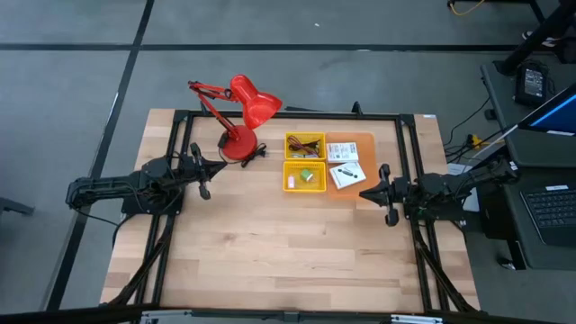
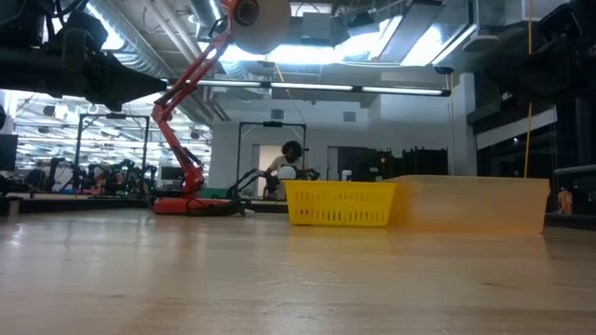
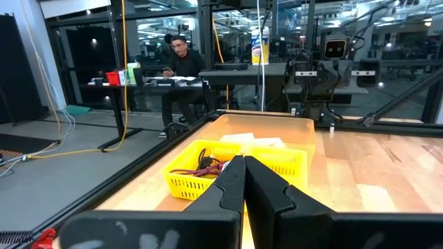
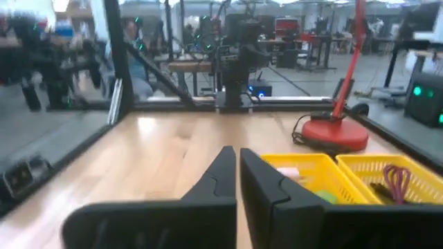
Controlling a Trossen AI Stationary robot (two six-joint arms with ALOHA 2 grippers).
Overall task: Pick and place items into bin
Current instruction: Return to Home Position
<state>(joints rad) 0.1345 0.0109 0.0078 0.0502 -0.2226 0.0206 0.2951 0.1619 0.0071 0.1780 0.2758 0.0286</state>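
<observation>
I see a smooth, pale wood table [image 1: 270, 252], yellow bins [image 3: 183, 183] of latticed plastic, and a glossy red lamp [image 1: 255, 103].

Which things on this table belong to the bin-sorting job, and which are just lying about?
Job:
top yellow bin with cords
bottom yellow bin with small pieces
white packets on the orange tray
left gripper and right gripper, shut, parked at opposite sides of the table

Lying about:
red desk lamp

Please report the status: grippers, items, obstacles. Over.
Left gripper, right gripper: shut, empty, far apart. Cords in one yellow bin, small pieces in the other. White packets on orange tray. Lamp aside.
</observation>
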